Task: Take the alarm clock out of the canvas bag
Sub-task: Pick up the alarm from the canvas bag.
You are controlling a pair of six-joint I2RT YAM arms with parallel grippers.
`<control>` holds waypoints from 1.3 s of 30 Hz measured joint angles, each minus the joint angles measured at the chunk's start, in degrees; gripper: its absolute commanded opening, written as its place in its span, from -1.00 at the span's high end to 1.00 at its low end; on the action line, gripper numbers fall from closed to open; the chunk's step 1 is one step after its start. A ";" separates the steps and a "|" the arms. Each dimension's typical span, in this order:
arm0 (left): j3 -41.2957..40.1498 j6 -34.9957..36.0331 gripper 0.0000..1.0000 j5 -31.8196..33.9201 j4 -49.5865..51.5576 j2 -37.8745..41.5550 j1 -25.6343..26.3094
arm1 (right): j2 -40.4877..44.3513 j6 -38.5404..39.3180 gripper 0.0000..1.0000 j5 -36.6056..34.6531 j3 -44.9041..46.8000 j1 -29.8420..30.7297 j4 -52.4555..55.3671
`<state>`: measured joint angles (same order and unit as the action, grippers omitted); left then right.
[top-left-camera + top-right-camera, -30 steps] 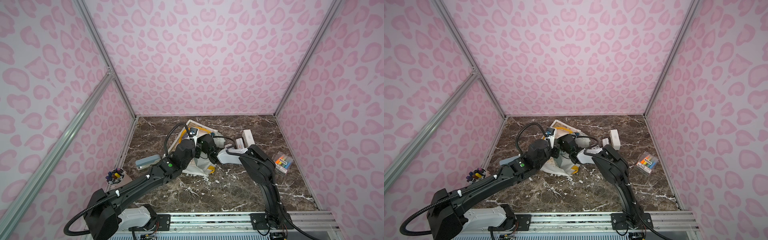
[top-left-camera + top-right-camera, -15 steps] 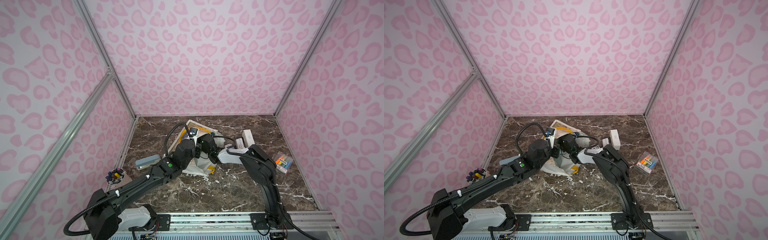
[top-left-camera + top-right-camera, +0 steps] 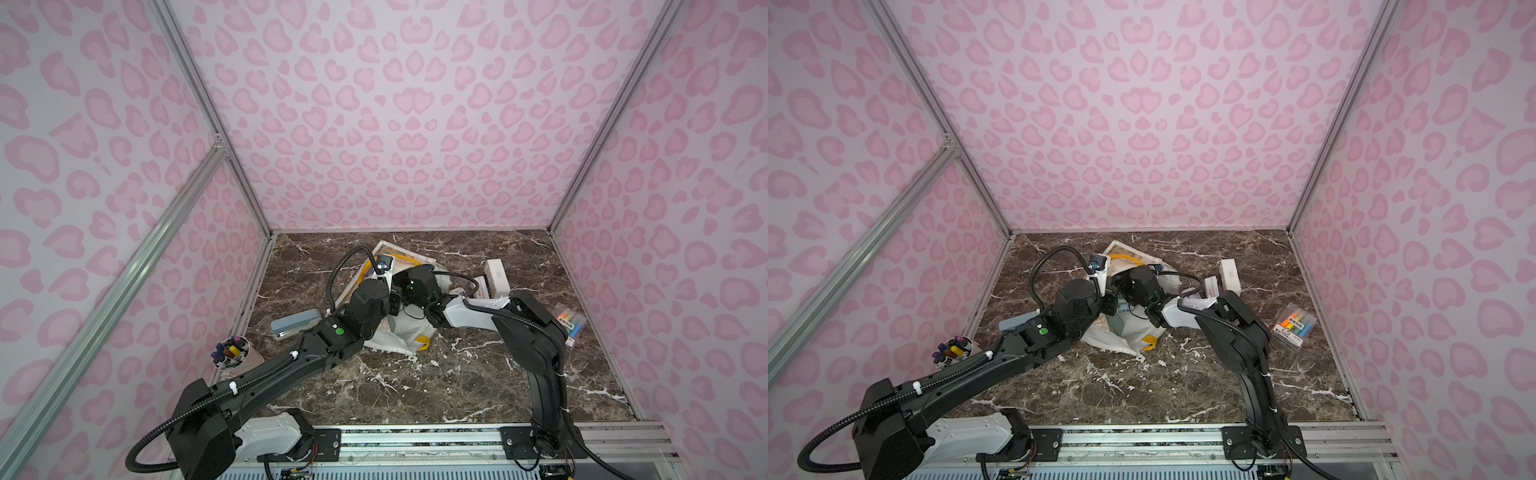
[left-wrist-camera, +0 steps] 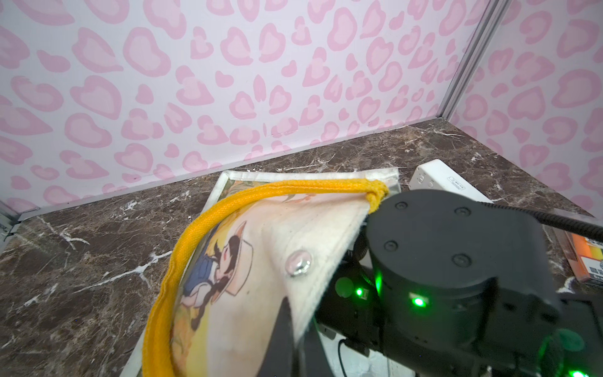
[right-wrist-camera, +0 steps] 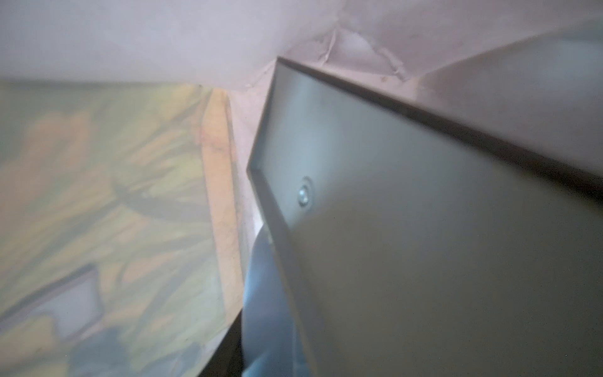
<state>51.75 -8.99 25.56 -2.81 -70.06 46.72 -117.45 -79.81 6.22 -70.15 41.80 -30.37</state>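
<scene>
Left wrist: left claw (image 4: 295,329) pinches woven canvas bag (image 4: 248,313) rim; right claw hidden, state unk.

2 top views: high at the front edge, looking down, same whole desk (image 3: 415,386). Left wrist: close over canvas bag (image 4: 248,293), facing back wall (image 4: 293,65). Right wrist: inside bag, blurred.

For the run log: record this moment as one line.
left gripper: shut on canvas bag rim, rim lifted | right arm: reaches into bag, gripper state unseen | alarm clock: not clearly seen
</scene>
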 measured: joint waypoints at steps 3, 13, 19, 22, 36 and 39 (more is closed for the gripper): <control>0.00 -0.22 0.93 0.55 -0.13 -0.28 0.00 | 1.03 0.94 0.36 0.98 0.63 -0.22 0.55; 1.25 -1.03 0.94 3.34 -0.35 -2.36 0.04 | 5.16 4.24 0.36 4.87 3.67 -1.22 3.80; 1.90 -1.42 0.93 4.48 -0.39 -3.19 0.04 | 8.55 7.50 0.36 7.50 5.14 -2.29 7.02; 2.16 -1.64 0.93 5.07 -0.33 -3.52 0.04 | 9.92 9.38 0.36 8.76 5.64 -2.58 7.96; 4.37 -2.75 0.93 8.98 1.31 -5.18 0.04 | 15.28 16.70 0.35 13.77 6.67 -3.30 14.53; 4.74 -2.97 0.93 9.62 1.60 -5.53 0.04 | 17.25 19.12 0.35 13.97 6.67 -3.32 16.98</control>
<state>56.49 -11.97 35.18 -1.21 -75.59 46.76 -100.20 -60.69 20.18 -63.48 38.48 -13.39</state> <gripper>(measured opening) 0.060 0.402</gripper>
